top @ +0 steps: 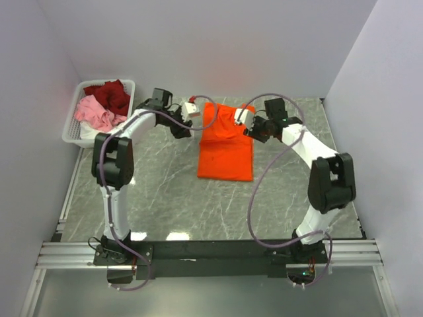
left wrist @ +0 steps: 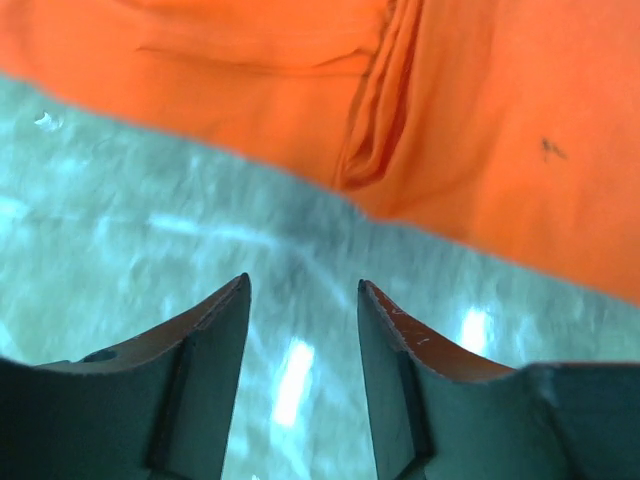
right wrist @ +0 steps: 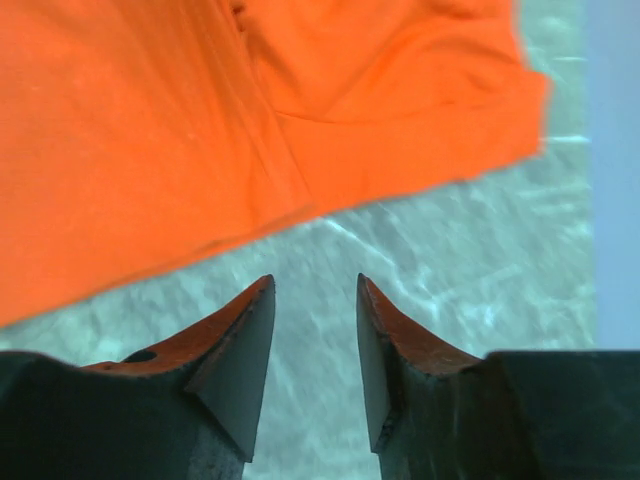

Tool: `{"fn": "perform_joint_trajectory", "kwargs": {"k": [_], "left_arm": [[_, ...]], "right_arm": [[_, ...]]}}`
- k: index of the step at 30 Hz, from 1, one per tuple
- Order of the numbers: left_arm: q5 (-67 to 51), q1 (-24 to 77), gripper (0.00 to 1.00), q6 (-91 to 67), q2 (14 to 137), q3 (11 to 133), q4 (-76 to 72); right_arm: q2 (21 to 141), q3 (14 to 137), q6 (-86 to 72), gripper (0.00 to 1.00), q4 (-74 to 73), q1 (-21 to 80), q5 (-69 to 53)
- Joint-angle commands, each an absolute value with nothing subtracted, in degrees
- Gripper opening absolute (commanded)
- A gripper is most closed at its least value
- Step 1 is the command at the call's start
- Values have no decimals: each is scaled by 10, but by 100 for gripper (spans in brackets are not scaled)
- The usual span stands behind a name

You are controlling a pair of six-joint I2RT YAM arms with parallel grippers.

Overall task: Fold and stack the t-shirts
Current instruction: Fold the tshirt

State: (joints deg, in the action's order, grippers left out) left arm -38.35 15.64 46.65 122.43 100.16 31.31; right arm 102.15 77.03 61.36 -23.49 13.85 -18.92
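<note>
Two end effectors (left wrist: 303,281) (right wrist: 315,278) flank orange t-shirt (top: 226,148), seemingly apart.

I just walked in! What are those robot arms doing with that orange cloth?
A robot is folding shirts. The bright orange cloth t-shirt lies folded into a strip on the marbled table. The left claw and right claw hover open beside its far end, holding nothing. A dark red shirt and a pink shirt wait in the white plastic basket.
</note>
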Motion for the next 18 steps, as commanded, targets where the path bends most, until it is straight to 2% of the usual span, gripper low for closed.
{"fn": "perform_joint_trajectory", "kwargs": {"k": [1,5,10,15,18], "left_arm": [[-440,141,53,485,1128,952,349],[-474,160,58,585,1046,810,337],[-473,199,63,670,973,660,280],[-449,235,67,722,947,575,199],[-440,247,67,744,954,567,181]], "right_arm": [[929,749,599,44,-286,135,-213],[855,646,587,43,-284,177,-230],[831,546,587,45,-251,239,-211],[840,500,585,48,-212,263,-182],[845,488,582,48,-203,275,-172]]}}
